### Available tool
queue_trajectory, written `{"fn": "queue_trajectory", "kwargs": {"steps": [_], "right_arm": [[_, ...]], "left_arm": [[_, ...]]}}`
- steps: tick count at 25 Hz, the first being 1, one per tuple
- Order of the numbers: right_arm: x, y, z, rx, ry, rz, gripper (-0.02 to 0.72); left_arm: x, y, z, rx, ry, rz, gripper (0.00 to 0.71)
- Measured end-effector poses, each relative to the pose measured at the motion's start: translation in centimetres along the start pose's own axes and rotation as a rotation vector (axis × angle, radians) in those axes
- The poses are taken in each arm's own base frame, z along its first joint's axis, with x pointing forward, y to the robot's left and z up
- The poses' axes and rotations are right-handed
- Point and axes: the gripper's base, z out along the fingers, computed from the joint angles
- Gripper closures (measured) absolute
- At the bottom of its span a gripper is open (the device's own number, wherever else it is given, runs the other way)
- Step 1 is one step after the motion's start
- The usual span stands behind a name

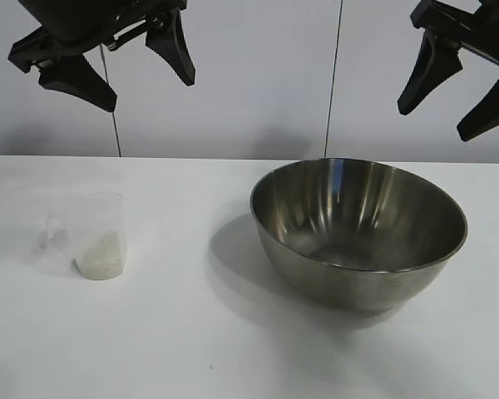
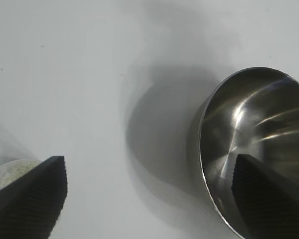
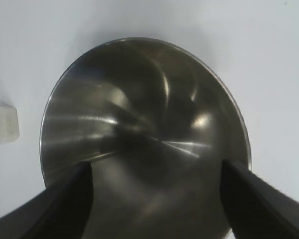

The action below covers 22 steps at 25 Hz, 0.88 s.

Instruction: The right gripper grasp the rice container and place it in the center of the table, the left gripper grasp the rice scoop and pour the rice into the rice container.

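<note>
Two claws, left claw and right claw, hang spread above one rice container and one rice scoop.

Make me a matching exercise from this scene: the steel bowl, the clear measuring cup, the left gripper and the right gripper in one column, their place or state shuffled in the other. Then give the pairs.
Things
1. rice container
2. rice scoop
3. left gripper
4. right gripper

Places or states
A. open, hanging above the steel bowl's side of the table
B. empty, standing right of centre
C. open, hanging above the cup's side of the table
D. upright at the left, with rice in its bottom

Pairs: 1-B, 2-D, 3-C, 4-A
</note>
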Motion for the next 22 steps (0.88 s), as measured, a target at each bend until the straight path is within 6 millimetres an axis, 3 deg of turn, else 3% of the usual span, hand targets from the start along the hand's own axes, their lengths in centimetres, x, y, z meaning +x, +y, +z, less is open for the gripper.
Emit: {"fn": "queue_trajectory", "kwargs": {"steps": [10,17,22], "right_arm": [[0.5,0.0,0.0,0.002,0.053,-0.009,0.209],[1.7,-1.4,-0.3,0.148,0.194,-0.087,0.209],[1.5,-1.8,-0.3,0.188,0.181,-0.109,0.209]], "left_arm": [[0.0,0.0,0.0,0.000,0.000,0.000,0.063],[0.0,0.0,0.0,0.000,0.000,0.000,0.063],[0.0,0.0,0.0,0.000,0.000,0.000,0.063]]}}
